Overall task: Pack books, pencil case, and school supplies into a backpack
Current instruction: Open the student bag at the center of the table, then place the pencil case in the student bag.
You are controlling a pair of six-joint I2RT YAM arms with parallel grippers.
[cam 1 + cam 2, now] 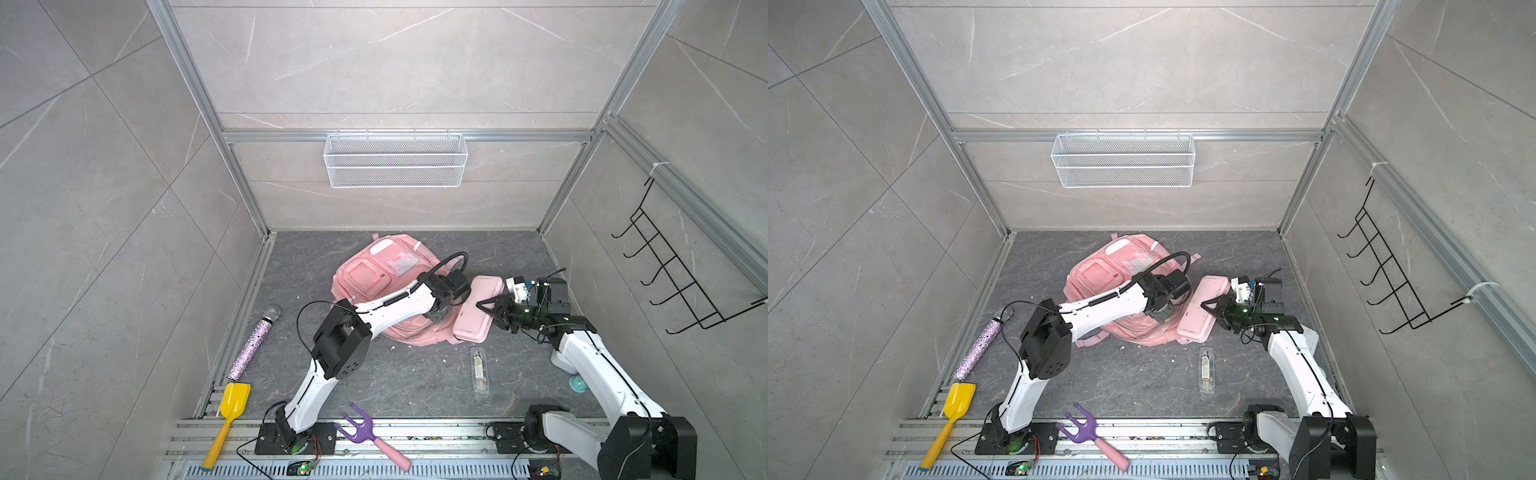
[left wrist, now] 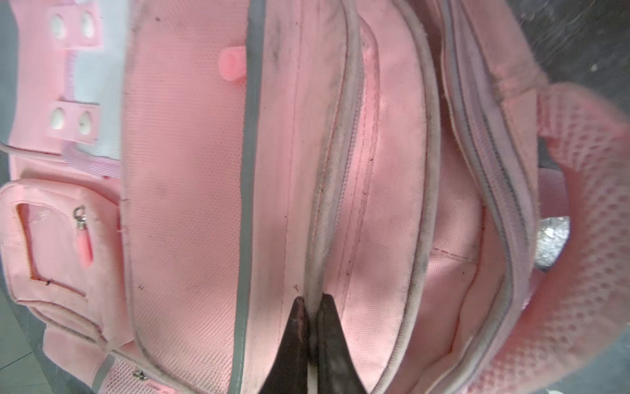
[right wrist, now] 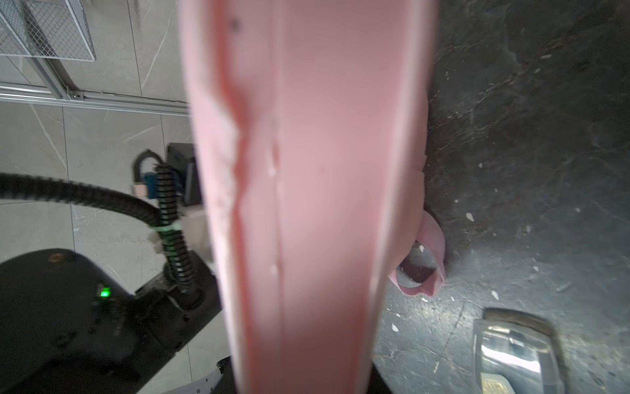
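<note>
We have the large pale pink fabric backpack (image 1: 374, 274) lying at the centre of the dark grey stone-look worktop (image 1: 395, 374) in both top views. In the left wrist view, low in the middle of the frame, the left jaws are pinched narrow on the greyed zip edge (image 2: 317, 273) of one compartment. We judge this is to hold the mouth open. The right jaws clamp the flat pale pink rounded pencil case (image 1: 469, 322), held tilted just right of the backpack. We cannot tell whether its lower end touches the bag. So the case is picked up but not yet inside. The small transparent plastic packet of school supplies (image 1: 479, 370) lies untouched on the worktop, below the case. No dark navy books are in view, and we cannot tell whether they are already packed.
</note>
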